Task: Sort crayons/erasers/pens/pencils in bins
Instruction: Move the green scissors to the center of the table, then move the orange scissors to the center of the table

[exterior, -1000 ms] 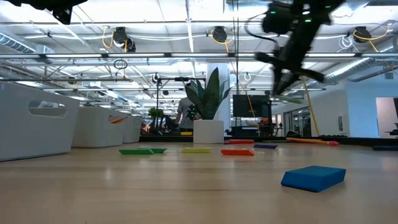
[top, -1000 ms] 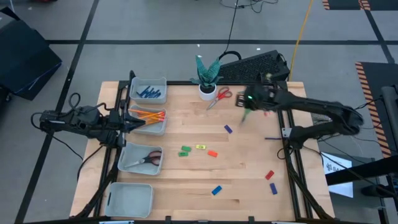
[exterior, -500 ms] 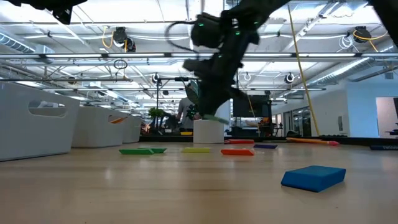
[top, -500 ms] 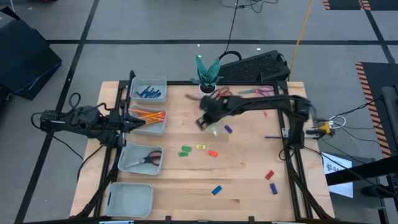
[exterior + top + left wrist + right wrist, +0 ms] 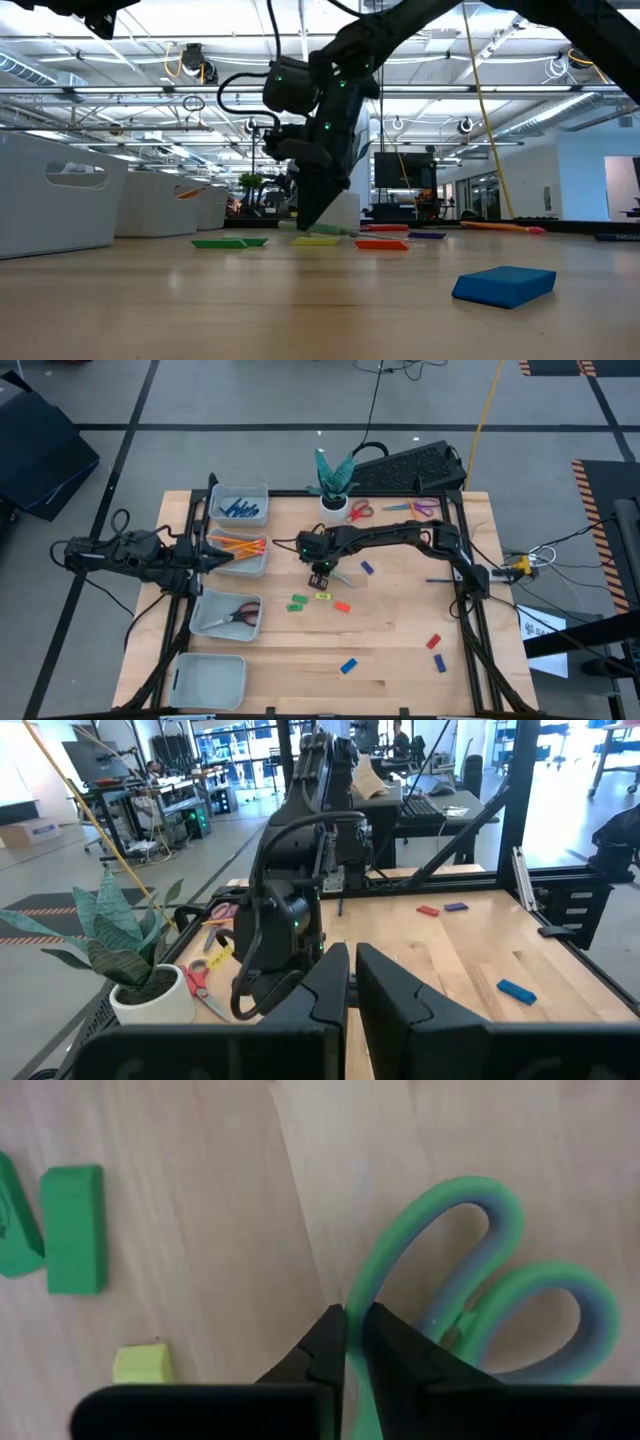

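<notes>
While the left tool stays pressed together over the bins, the right tool, clamping green scissors, has dropped near the erasers.

1. A robotics lab: an open industrial hall with exposed ceiling pipes and strip lights.
2. At twelve o'clock, workbenches with equipment; yellow cable crosses grey floor.

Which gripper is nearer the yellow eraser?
Right. The right gripper hangs just above the yellow eraser, holding green scissors. The left gripper waits across the table over the pencil bin.
</notes>
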You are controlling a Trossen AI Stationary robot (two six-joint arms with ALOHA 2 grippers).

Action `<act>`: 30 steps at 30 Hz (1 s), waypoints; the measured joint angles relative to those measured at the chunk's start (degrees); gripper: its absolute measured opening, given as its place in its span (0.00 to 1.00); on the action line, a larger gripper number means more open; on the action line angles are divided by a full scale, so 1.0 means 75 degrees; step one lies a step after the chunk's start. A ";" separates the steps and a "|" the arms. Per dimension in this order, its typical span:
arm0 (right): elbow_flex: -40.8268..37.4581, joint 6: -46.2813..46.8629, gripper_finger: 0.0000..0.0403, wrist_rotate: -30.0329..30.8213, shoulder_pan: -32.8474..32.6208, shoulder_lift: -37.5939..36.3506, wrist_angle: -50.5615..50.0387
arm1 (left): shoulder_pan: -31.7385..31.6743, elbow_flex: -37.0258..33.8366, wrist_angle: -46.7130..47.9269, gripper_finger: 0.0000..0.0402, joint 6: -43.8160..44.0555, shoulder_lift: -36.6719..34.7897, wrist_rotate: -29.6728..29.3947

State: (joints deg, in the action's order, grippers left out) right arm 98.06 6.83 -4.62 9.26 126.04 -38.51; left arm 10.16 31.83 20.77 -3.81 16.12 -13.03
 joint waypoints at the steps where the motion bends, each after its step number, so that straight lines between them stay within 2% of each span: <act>1: 0.0000 -0.0043 0.08 0.0003 0.0000 -0.0013 0.0016 | 0.0002 0.0000 0.0000 0.07 0.0000 -0.0002 0.0000; 8: -0.0012 0.0056 0.32 -0.0002 0.0068 -0.0573 -0.0006 | 0.0002 0.0000 0.0001 0.07 0.0000 0.0000 0.0002; 14: -0.0171 -0.1382 0.46 0.0202 0.0625 -0.2137 -0.1299 | -0.0001 0.0000 0.0004 0.07 0.0000 -0.0003 -0.0001; 17: -0.0813 -0.1938 0.48 0.0233 0.1333 -0.3020 -0.1562 | 0.0001 0.0000 -0.0002 0.07 0.0000 0.0000 0.0002; 21: -0.2358 -0.2596 0.47 0.0243 0.2407 -0.4080 -0.1054 | -0.0001 0.0000 -0.0001 0.07 0.0000 0.0000 -0.0001; 25: -0.4039 -0.3186 0.45 -0.0252 0.3417 -0.4707 0.0231 | 0.0000 0.0000 0.0001 0.07 0.0000 -0.0003 -0.0001; 30: -0.5529 -0.3769 0.42 -0.1241 0.4211 -0.4717 0.2391 | 0.0000 0.0000 0.0001 0.07 0.0000 -0.0002 -0.0001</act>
State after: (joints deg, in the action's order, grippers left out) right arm 56.59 -21.43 -13.93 40.84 90.66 -20.58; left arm 10.16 31.83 20.78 -3.81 16.10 -13.04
